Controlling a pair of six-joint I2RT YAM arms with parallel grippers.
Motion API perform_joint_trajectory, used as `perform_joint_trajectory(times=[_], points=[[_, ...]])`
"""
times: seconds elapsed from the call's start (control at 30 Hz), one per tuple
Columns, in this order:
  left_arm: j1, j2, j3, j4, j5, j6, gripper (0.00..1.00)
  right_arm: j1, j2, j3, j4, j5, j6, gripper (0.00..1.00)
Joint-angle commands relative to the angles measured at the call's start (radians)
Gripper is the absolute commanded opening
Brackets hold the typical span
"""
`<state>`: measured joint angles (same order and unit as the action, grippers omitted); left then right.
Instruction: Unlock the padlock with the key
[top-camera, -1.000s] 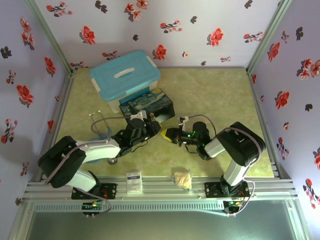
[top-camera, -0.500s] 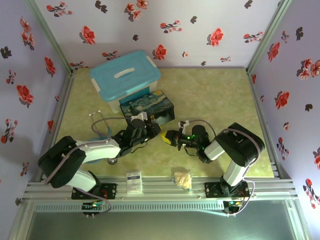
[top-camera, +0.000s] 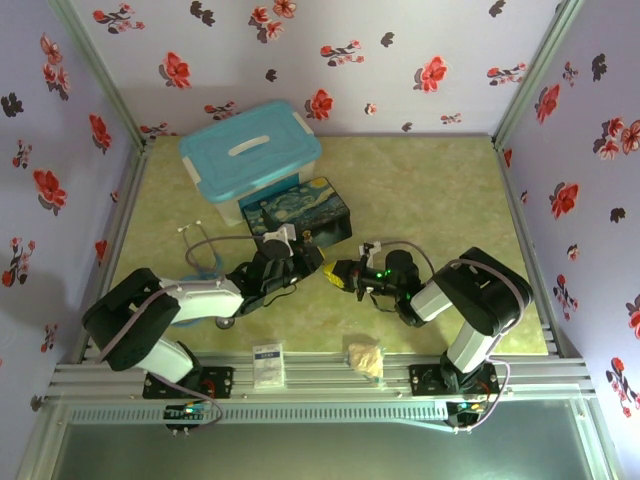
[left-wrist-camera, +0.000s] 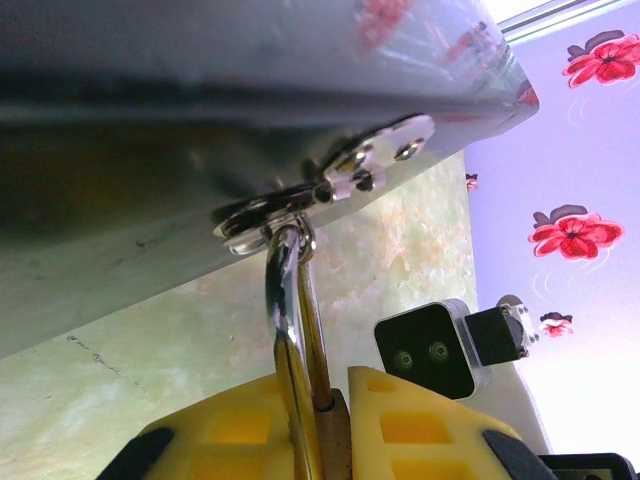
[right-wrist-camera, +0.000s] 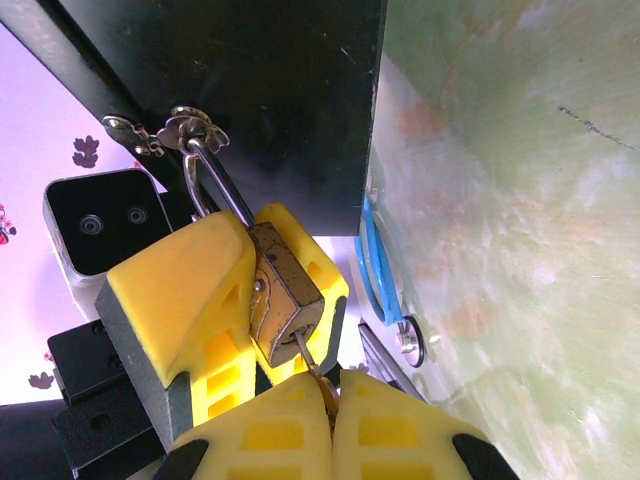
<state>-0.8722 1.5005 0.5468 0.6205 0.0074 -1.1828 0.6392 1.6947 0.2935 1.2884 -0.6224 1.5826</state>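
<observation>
The padlock (right-wrist-camera: 283, 290) is gripped between the left gripper's (left-wrist-camera: 325, 412) yellow pads. The key (right-wrist-camera: 318, 382) is pinched in the right gripper (right-wrist-camera: 330, 415), with its tip at the padlock's bottom end. The shackle (left-wrist-camera: 290, 320) is hooked through the latch (right-wrist-camera: 180, 128) on the box (top-camera: 297, 208). Both grippers are seen tip to tip just in front of the box, low over the table (top-camera: 430, 190). Blue tubing (right-wrist-camera: 380, 265) lies near the box.

key (right-wrist-camera: 309, 356): mostly hidden in right hand (right-wrist-camera: 331, 402) | padlock (right-wrist-camera: 285, 293): body partly covered by left hand (right-wrist-camera: 252, 268)
</observation>
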Motion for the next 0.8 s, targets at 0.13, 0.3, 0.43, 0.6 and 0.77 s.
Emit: perform_joint_trajectory(times=[0.13,0.3,0.43,0.6,0.77], points=[[-0.036,0.0,-0.025,-0.044,0.061,0.024,0.0,-0.048,-0.003,-0.001,0.097,0.055,-0.016,0.07],[-0.035,-0.001,-0.038,-0.036,0.051,0.017,0.0,-0.072,0.002,-0.006,0.097,0.036,-0.022,0.05],[-0.034,0.003,-0.038,-0.028,0.052,0.011,0.0,-0.075,0.011,-0.01,0.097,0.032,-0.022,0.0],[-0.033,-0.004,-0.04,-0.033,0.049,0.011,0.0,-0.084,-0.01,-0.055,0.097,0.044,-0.033,0.0],[-0.033,-0.008,-0.042,-0.018,0.048,0.001,0.0,-0.1,0.004,-0.07,0.098,0.05,-0.045,0.0]])
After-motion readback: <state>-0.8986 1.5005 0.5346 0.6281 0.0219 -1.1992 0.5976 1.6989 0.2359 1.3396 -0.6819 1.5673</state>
